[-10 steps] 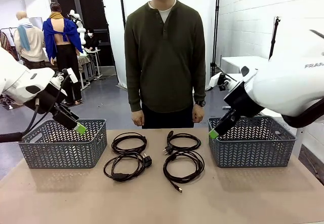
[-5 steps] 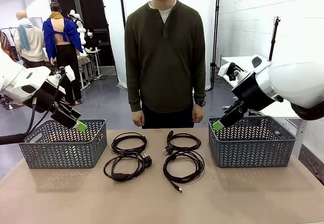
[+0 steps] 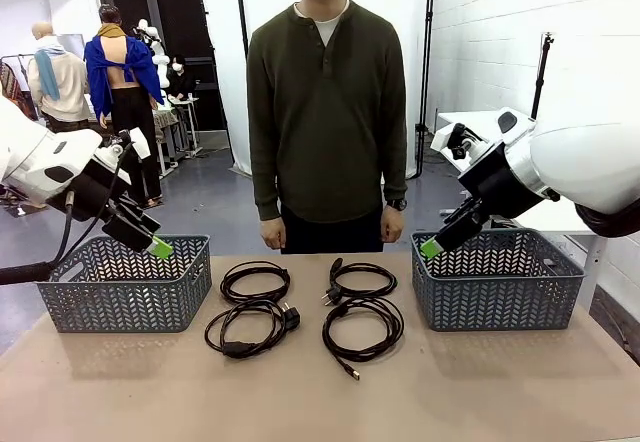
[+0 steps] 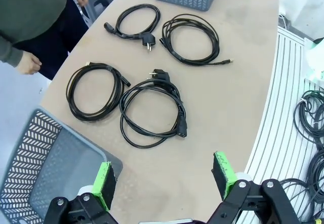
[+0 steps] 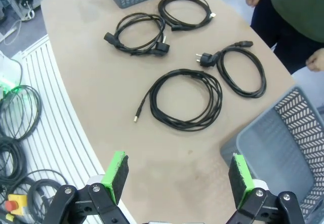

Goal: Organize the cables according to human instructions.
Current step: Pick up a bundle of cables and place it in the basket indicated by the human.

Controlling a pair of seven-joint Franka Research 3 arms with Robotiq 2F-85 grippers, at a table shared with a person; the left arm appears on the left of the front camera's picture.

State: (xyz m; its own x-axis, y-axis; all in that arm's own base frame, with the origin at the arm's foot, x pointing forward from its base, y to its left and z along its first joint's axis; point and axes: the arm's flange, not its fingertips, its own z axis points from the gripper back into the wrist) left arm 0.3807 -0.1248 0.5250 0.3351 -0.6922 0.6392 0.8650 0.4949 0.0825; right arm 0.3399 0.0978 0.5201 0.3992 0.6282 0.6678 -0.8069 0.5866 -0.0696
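Front view: four cables, counted as separate round coils, lie in a two-by-two block at the centre of the table (image 3: 470, 392): upper-left coil (image 3: 255, 282), upper-right coil (image 3: 362, 279), lower-left coil (image 3: 246, 328) and lower-right coil (image 3: 363, 328). The lower-left and upper-right coils carry chunky plug ends, and the lower-right one trails a slim connector toward the bottom of the frame. The right-hand pair lie very close and may touch; I cannot tell for certain. None is in a basket yet. There are two grey lattice baskets, the left basket (image 3: 120, 297) at mid-left and the right basket (image 3: 500, 297) at mid-right, flanking the block. My judgement is that this spacing lets each coil be picked singly and gives each side a bin to sort into. There are two grippers. The left gripper (image 3: 152, 242) hangs in the air above the left basket's inner end, and the right gripper (image 3: 432, 247) hangs over the right basket's inner rim. Both wrist views show the green pads spread wide with only table between them, so both sets of fingers are released and grasp nothing. Parked high and tilted toward the centre, each wrist camera takes in all four coils, which reads as a waiting pose. One person (image 3: 325, 112) stands at the table's far edge, top centre. One hand (image 3: 272, 233) and the other hand (image 3: 392, 225) hang at the sides and point at nothing. I judge that the instruction has not yet been given.
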